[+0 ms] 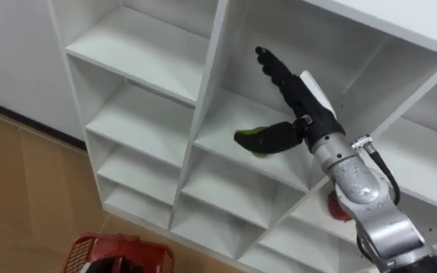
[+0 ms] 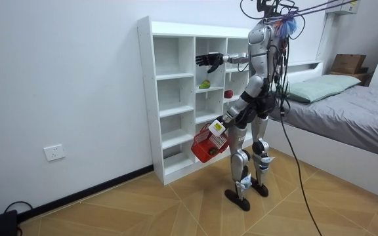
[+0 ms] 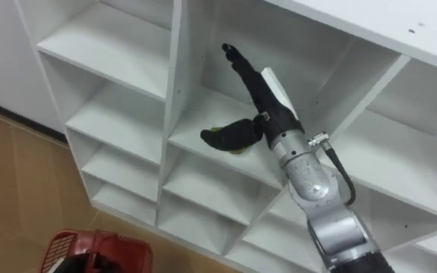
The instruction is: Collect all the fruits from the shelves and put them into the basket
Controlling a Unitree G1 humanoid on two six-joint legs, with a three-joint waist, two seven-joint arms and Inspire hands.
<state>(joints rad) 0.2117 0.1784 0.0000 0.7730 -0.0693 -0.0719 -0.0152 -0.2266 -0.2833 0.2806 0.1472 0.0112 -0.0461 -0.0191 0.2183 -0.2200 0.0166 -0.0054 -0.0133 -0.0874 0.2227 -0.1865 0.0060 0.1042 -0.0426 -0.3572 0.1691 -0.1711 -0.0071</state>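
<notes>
A green fruit lies on a middle shelf of the white closet. My right hand is raised in front of that compartment, open, with straight fingers pointing up and left. Its thumb overlaps the fruit in the eye views. In the room view the right hand hangs higher than the green fruit and holds nothing. A red fruit sits one shelf lower to the right, partly hidden by my forearm. My left hand carries a red basket at hip height.
I stand close before the open shelf unit, which stands against a white wall. The red basket shows at the bottom left over the wooden floor. A bed stands behind me on the room view's right.
</notes>
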